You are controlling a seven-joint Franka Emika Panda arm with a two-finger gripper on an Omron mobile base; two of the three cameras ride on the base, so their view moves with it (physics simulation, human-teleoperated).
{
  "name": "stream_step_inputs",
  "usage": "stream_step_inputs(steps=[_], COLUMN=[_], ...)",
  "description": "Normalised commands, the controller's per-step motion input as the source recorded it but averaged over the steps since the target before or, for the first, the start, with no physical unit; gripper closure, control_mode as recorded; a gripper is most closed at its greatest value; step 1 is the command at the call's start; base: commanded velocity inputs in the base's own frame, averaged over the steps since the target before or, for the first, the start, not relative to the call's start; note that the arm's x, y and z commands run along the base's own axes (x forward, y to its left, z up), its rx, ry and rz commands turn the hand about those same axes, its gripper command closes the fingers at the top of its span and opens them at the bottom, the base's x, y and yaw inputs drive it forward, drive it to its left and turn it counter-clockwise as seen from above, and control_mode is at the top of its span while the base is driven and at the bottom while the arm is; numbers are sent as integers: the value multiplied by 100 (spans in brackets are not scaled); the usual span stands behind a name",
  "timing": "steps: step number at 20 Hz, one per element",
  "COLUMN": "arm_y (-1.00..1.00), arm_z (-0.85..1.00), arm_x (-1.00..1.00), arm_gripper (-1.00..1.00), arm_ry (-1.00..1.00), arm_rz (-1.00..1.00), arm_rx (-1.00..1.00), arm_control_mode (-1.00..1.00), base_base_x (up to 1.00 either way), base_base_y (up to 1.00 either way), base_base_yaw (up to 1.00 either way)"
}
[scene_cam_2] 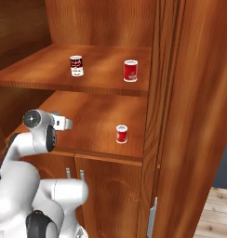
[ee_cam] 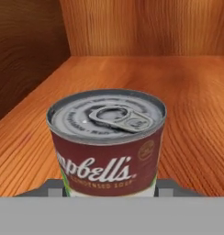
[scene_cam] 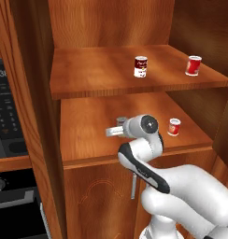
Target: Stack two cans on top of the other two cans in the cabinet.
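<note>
Up close in the hand view, a small can (ee_cam: 107, 142) with a silver pull-tab lid and a dark red label band with white script, a sliver of green at its lower left edge, standing upright on the lower shelf (scene_cam: 88, 126) of the cabinet (scene_cam_2: 171, 116). Sits snug between the gripper (ee_cam: 109, 188) fingers, jaws closed in on its sides, so clamped on that can, base looks down on the wood. From the left base view just a grey sliver of it (scene_cam: 119, 122) peeking out behind the wrist, toward the left-middle of the lower shelf. Further right on the same shelf, well apart, a small red can with a yellowish label patch (scene_cam: 174, 127), upright, near the front edge and close to the right wall. Up on the upper shelf (scene_cam_2: 50, 69): a red-over-white can (scene_cam: 140, 66) about mid-board and a plain red can with a white rim (scene_cam: 193, 65) near the right end, both upright and apart. Four cans total then, two per shelf, none stacked. Plenty of bare board around each one; upper shelf's front lip hangs right above the hand, side walls closing in left and right. Below, two lower doors with slim metal handles (scene_cam_2: 67, 173). Black oven (scene_cam: 8, 140) off to the left.
</note>
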Motion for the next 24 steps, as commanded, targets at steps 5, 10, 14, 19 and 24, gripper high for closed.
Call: stream_step_inputs(steps=[5, 10, 14, 19, 24], arm_y=[-22, -19, -13, -12, -11], arm_z=[35, 59, 69, 69, 62], arm_x=[-63, -50, -39, -28, -22], arm_gripper=[100, 100, 100, 100, 100], arm_ry=[0, -2, 0, -2, -5], arm_rz=[0, 0, 0, -3, -10], arm_rx=[-2, 0, 0, 0, 0], arm_control_mode=[-100, -100, -100, -100, -100], base_base_x=[0, 0, 0, 0, 0], base_base_y=[0, 0, 0, 0, 0], base_base_yaw=[0, 0, 0, 0, 0])
